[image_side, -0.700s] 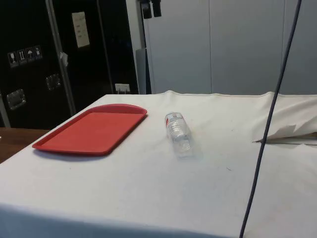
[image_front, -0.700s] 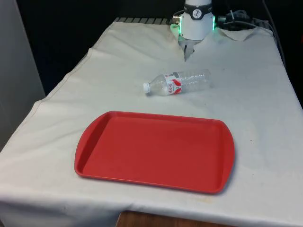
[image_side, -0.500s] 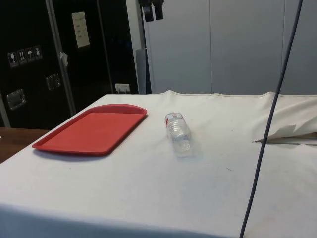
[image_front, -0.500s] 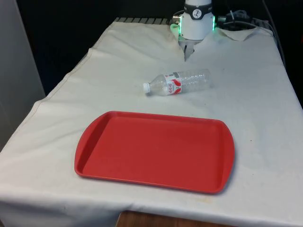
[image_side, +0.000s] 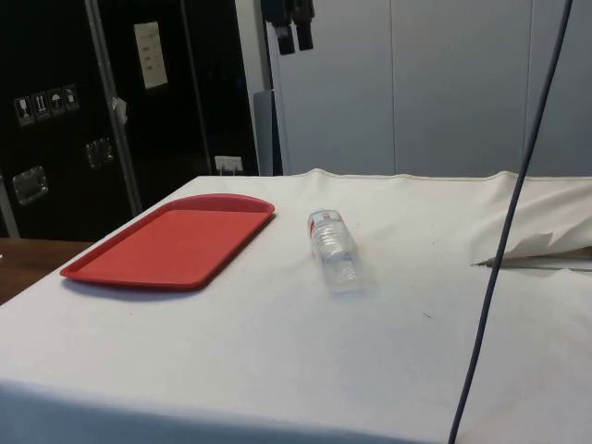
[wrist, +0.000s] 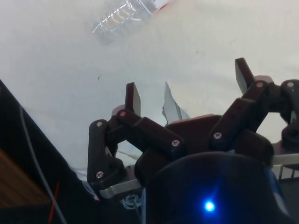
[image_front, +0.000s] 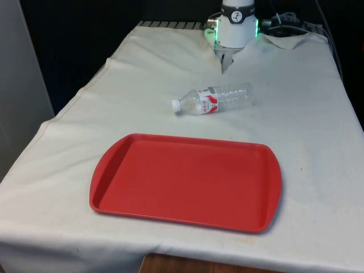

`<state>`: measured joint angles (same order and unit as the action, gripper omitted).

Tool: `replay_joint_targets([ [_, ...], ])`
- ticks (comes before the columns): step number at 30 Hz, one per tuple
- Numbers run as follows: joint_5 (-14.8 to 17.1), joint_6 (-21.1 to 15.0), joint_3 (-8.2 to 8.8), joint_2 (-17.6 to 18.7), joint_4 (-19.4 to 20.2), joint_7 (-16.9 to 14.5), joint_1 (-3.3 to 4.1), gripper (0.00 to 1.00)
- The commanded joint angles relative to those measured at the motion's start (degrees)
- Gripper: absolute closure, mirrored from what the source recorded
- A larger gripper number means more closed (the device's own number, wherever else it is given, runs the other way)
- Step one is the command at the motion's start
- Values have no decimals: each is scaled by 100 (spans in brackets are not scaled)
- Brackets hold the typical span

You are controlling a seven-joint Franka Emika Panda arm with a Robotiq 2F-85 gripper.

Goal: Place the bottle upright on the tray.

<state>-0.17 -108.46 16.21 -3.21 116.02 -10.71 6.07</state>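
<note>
A clear plastic bottle (image_front: 213,99) with a red-and-white label and a white cap lies on its side on the white cloth, its cap toward the front view's left. The red tray (image_front: 187,182) sits nearer the front edge, with nothing on it. My gripper (image_front: 226,61) hangs high above the cloth, behind the bottle and well apart from it. The side view shows the gripper (image_side: 294,28) far above the bottle (image_side: 332,247) and the tray (image_side: 171,242). In the wrist view the gripper (wrist: 187,81) is open and holds nothing, with the bottle (wrist: 126,11) some way off.
A folded-up bit of cloth (image_front: 290,41) lies at the table's far end near the robot's base. A dark cable (image_side: 509,213) hangs across the side view's right. The cloth drops off at the table's edges (image_front: 74,102).
In the side view the gripper has come slightly lower and shifted a little to the right. The bottle and tray have not moved.
</note>
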Motion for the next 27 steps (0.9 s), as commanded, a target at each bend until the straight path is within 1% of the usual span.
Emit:
replay_joint_targets([
  [1, -34, -115, -17, -69, 97, 74, 11, 0],
  [7, -92, -304, -92, -160, 372, 189, 6, 0],
  [8, -29, -201, -74, -103, 286, 115, 0, 0],
  [9, -103, -332, -103, -178, 418, 206, 6, 0],
  [11, -126, -453, -132, -252, 579, 241, 6, 0],
  [16, -155, -653, -166, -378, 859, 281, 0, 0],
  [17, -97, -602, -155, -350, 842, 218, 0, 0],
  [18, -166, -739, -178, -435, 980, 292, 0, 0],
  [24, -183, -957, -201, -613, 1301, 304, -6, 0],
  [25, -115, -871, -178, -556, 1238, 235, 0, 0],
  [26, -189, -991, -201, -647, 1358, 309, -6, 0],
  [27, -189, -1060, -212, -699, 1461, 309, -6, 0],
])
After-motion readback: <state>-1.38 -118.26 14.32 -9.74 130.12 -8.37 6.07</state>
